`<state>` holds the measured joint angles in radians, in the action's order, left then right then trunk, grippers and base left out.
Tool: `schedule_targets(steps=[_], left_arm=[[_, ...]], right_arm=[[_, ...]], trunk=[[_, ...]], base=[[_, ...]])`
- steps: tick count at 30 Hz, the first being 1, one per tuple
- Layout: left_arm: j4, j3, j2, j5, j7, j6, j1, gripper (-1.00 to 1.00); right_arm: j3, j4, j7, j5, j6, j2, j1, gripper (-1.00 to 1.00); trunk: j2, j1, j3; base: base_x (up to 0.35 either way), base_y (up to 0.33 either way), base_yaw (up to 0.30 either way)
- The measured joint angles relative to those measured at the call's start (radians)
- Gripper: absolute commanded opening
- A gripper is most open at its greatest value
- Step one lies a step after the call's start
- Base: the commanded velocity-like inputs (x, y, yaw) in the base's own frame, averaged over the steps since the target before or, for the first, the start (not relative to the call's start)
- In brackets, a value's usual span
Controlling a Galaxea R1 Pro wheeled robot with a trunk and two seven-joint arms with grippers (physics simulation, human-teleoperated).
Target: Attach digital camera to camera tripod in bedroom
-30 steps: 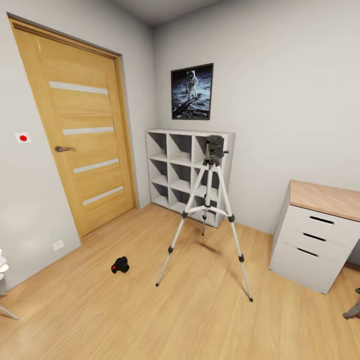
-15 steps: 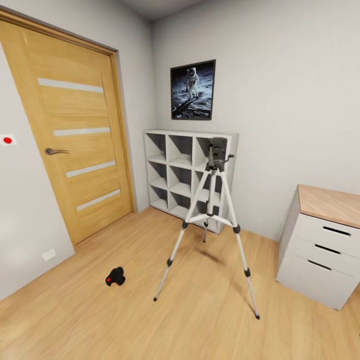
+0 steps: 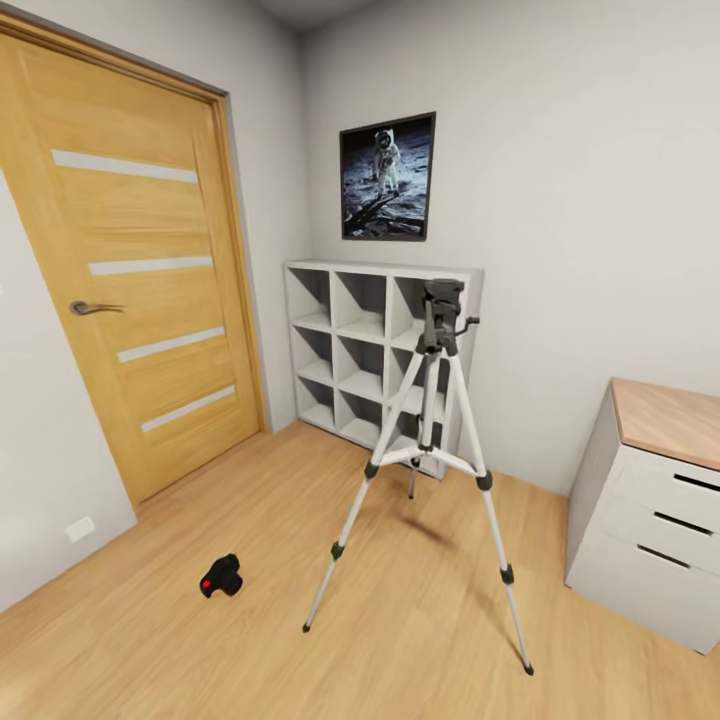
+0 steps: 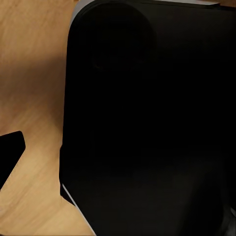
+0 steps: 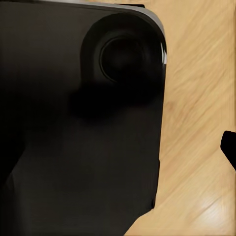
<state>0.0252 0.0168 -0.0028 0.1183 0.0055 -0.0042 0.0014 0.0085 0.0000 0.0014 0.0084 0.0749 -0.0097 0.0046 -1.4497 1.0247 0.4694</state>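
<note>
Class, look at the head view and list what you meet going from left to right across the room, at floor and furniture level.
Wooden door → digital camera on the floor → white cube shelf → camera tripod → wood-topped white desk.

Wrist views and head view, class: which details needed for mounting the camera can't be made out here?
- Left and right wrist views: a dark robot body part blocks most of each; whether the fingers are open can't be told.
- Head view: digital camera is too small to show its underside.
- Head view: white desk is cut off by the right edge.
- Camera tripod head's mounting plate is too small.
</note>
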Motion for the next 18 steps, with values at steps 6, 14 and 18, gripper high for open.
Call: schedule_targets(steps=[6, 14, 18], left_arm=[[0.000, 0.001, 0.000, -0.001, 0.000, -0.001, 0.000, 1.00], [0.000, 0.001, 0.001, 0.000, 0.000, -0.001, 0.000, 1.00], [0.000, 0.001, 0.001, 0.001, 0.000, -0.001, 0.000, 1.00]], right_arm=[[0.000, 0.000, 0.000, 0.000, 0.000, 0.002, 0.000, 1.00], [0.000, 0.000, 0.000, 0.000, 0.000, 0.003, 0.000, 1.00], [0.000, 0.000, 0.000, 0.000, 0.000, 0.004, 0.000, 1.00]], trunk=[[0.000, 0.000, 0.000], [0.000, 0.000, 0.000], [0.000, 0.000, 0.000]], base=[[0.030, 0.000, 0.000], [0.017, 0.005, 0.000], [0.139, 0.108, 0.000]])
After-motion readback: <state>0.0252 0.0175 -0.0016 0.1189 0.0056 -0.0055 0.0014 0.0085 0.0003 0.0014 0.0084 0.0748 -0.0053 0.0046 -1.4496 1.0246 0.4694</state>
